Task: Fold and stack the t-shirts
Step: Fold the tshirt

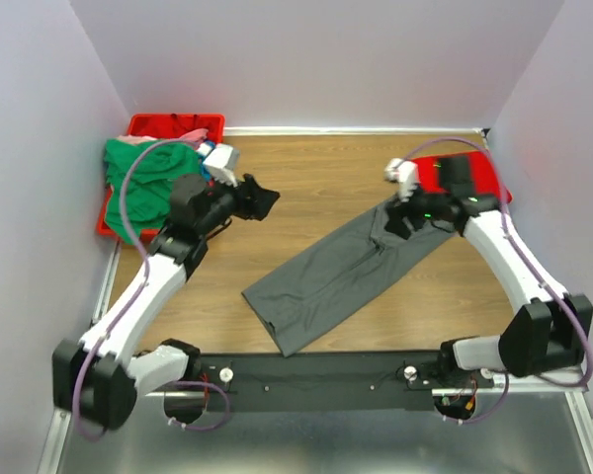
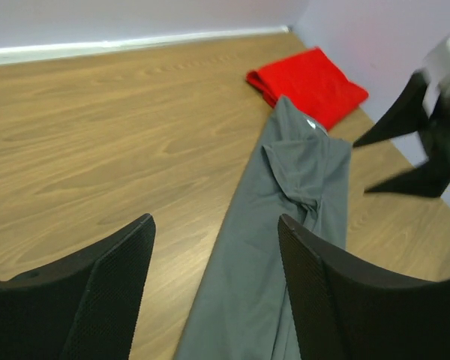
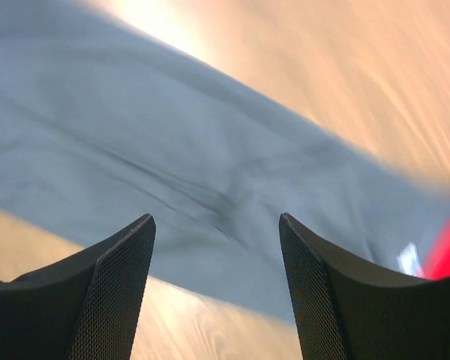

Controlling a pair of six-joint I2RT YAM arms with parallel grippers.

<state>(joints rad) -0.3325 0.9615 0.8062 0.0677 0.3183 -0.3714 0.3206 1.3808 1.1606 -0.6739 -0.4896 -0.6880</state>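
The dark grey t-shirt (image 1: 341, 272) lies folded into a long strip running diagonally across the middle of the table; it also shows in the left wrist view (image 2: 277, 247) and the right wrist view (image 3: 180, 165). A folded red t-shirt (image 1: 479, 176) lies at the back right, partly under my right arm, and shows in the left wrist view (image 2: 309, 84). Green, pink and blue shirts (image 1: 148, 178) are piled on the red bin. My left gripper (image 1: 264, 200) is open and empty, above the table left of the strip. My right gripper (image 1: 400, 219) is open and empty, above the strip's far end.
The red plastic bin (image 1: 175, 126) stands at the back left corner under the shirt pile. White walls close in the table at the back and both sides. A black rail (image 1: 326, 380) with the arm bases runs along the near edge.
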